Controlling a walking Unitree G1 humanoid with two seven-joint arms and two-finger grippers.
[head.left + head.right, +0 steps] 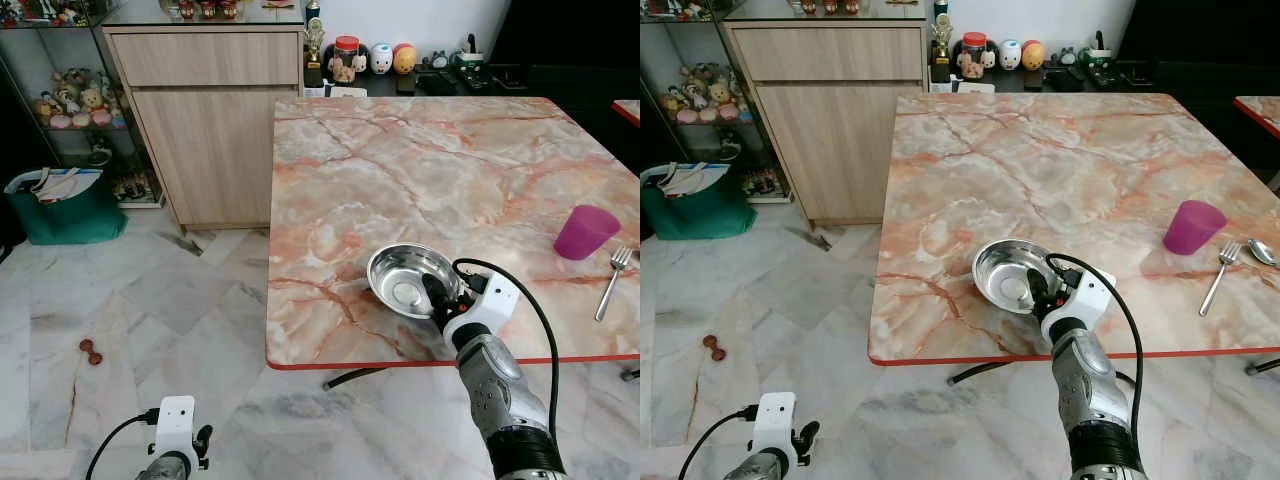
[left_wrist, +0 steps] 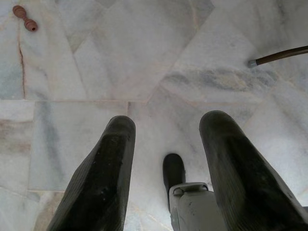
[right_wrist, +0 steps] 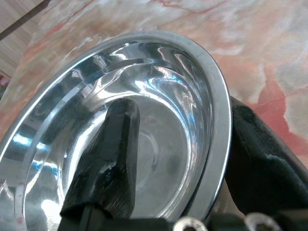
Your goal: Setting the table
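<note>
Steel catches the light where a shallow round stainless steel bowl [image 1: 410,279] sits on the pink-veined marble table [image 1: 420,160], close to its near red-trimmed edge and left of the middle. The right gripper [image 1: 437,296] straddles the bowl's near rim: in the right wrist view one black finger [image 3: 108,159] lies inside the dish and the other stands outside the wall, so it looks clamped on the rim, though how firmly cannot be judged.

Risk first. A thin, slick rim held by two narrow fingers could slip or let the bowl pivot if it is lifted or dragged, and this close to the edge a slide toward the robot could tip it off onto the tiled floor [image 1: 150,300]. A sweep to the right would have to stop short of the translucent purple plastic cup [image 1: 586,231] and the silver metal fork [image 1: 612,281] near the right edge.

The right arm reaches up and forward from below the near edge, wrist bent over it. The left gripper [image 2: 166,168] hangs idle above the floor, fingers spread and holding nothing.
</note>
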